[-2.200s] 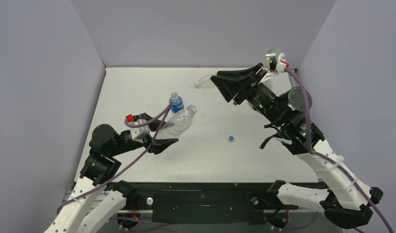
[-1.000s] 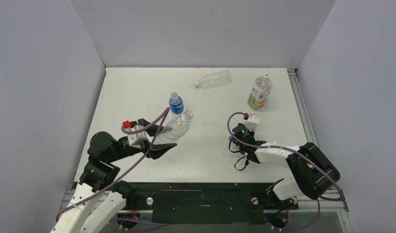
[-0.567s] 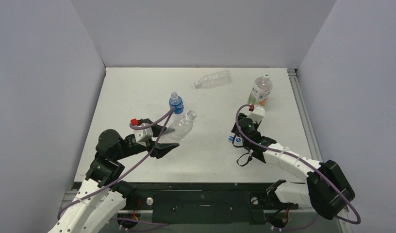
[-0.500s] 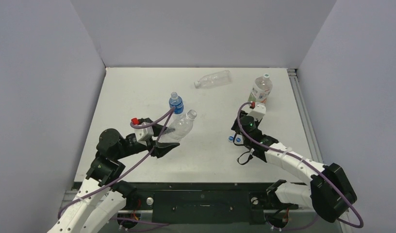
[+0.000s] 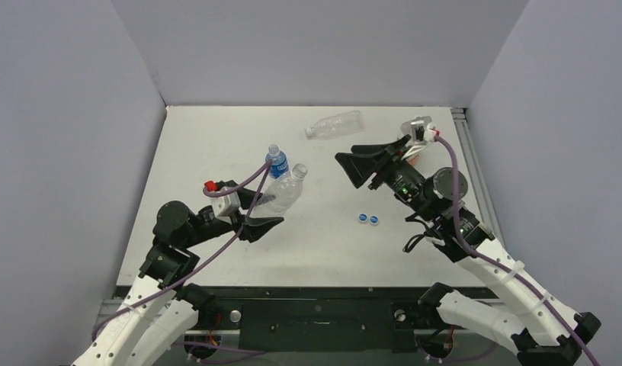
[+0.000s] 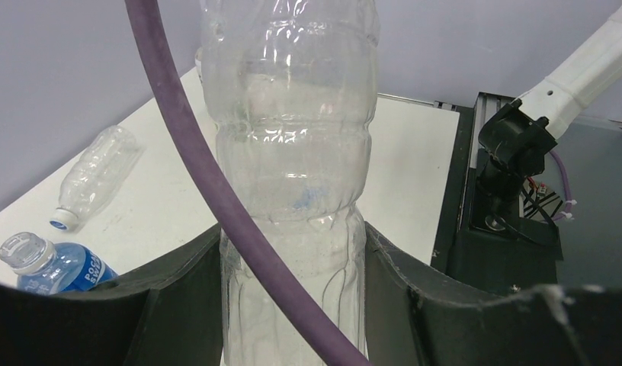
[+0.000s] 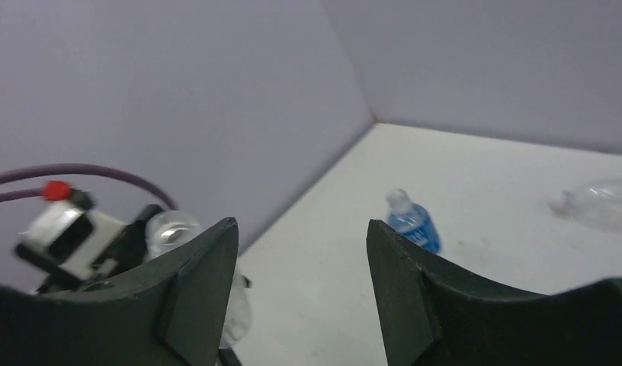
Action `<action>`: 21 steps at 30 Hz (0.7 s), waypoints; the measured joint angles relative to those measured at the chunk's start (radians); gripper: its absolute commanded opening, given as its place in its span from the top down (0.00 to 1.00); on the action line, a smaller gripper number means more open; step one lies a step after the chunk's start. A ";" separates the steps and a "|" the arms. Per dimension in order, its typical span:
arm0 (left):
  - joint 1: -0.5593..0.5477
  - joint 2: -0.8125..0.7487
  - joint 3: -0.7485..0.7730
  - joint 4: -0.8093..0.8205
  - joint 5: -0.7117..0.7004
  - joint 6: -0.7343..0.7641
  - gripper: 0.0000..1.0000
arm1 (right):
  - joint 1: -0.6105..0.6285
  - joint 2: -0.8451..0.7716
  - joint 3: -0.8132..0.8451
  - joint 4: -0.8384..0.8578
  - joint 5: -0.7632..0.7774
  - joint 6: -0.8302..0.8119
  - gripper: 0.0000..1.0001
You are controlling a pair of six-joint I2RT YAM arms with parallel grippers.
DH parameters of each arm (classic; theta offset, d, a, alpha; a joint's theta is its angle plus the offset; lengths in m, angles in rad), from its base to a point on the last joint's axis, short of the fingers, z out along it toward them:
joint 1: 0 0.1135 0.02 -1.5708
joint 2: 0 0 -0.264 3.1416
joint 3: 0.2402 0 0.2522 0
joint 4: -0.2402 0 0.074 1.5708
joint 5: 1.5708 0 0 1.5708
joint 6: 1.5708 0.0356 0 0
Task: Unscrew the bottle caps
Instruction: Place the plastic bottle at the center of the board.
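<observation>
Blue-label btl (image 6: 60,268) reads "POC… SWE…" (rest hidden).

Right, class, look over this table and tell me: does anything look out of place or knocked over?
One plain clear bottle lies on its side near the back wall, while the blue-labelled bottle stands upright. Two blue caps sit loose on the table, off any bottle.

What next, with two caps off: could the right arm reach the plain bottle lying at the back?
Probably yes. The right pincer is open and empty, raised near the lying bottle, with only bare table between them.
</observation>
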 measured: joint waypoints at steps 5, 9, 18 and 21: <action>0.001 0.010 -0.002 0.025 -0.011 -0.014 1.00 | 0.025 0.035 0.093 0.191 -0.282 0.068 0.37; 0.001 0.011 -0.010 0.047 -0.016 -0.023 1.00 | 0.083 0.087 0.123 0.261 -0.357 0.085 0.36; 0.006 0.019 -0.014 0.049 -0.018 -0.034 1.00 | 0.235 0.236 0.242 0.147 -0.303 -0.012 0.40; 0.007 0.013 -0.014 0.056 -0.022 -0.039 1.00 | 0.259 0.248 0.281 0.103 -0.259 -0.046 0.42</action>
